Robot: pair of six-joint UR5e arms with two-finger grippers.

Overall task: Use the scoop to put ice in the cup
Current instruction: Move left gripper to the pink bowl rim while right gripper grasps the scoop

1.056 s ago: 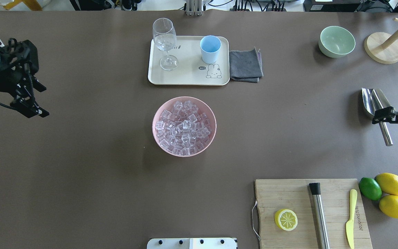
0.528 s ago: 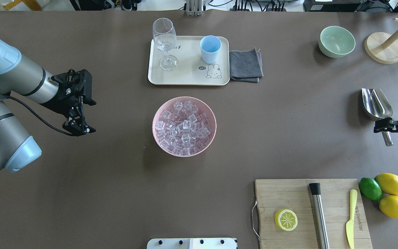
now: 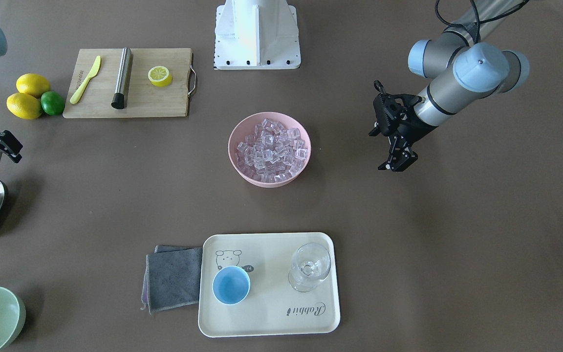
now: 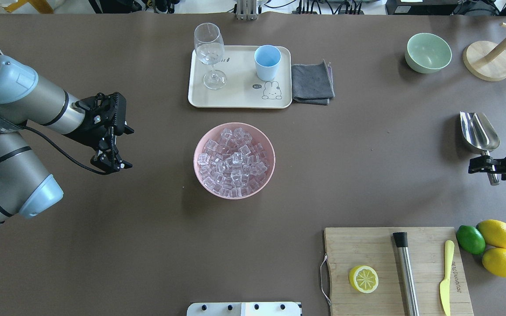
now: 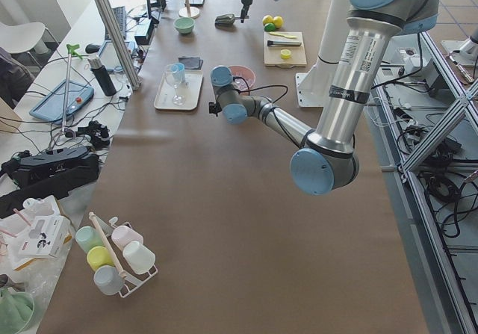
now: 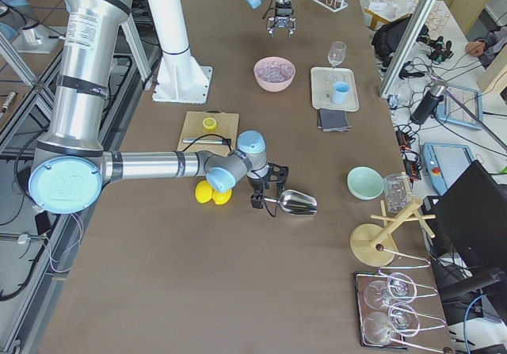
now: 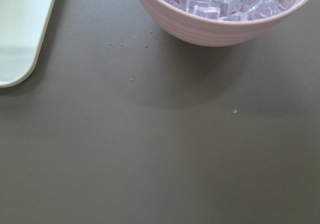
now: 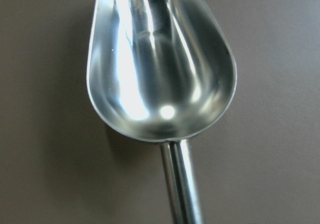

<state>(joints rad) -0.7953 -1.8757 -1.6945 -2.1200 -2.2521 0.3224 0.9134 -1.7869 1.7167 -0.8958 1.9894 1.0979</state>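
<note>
1. The scoop lies flat on the worktop way out on the robot's right side, trough up and empty. Its handle points back toward the robot.
2. The right gripper sits over that handle near its end. Its jaws look spread, one on either side of the handle, so it's open rather than clamped.
3. The left gripper hangs above bare worktop on the other side, near the pink bowl but clear of it. Its jaws are parted and it's got nothing in it.
4. All the ice is piled in the pink bowl, mid-worktop.
5. The cup stands upright on the cream tray, just past the bowl from the robot. It looks empty inside in the front-facing view.
6. A wine glass shares the tray, and a grey cloth lies right against the tray's edge on the cup's side.
</note>
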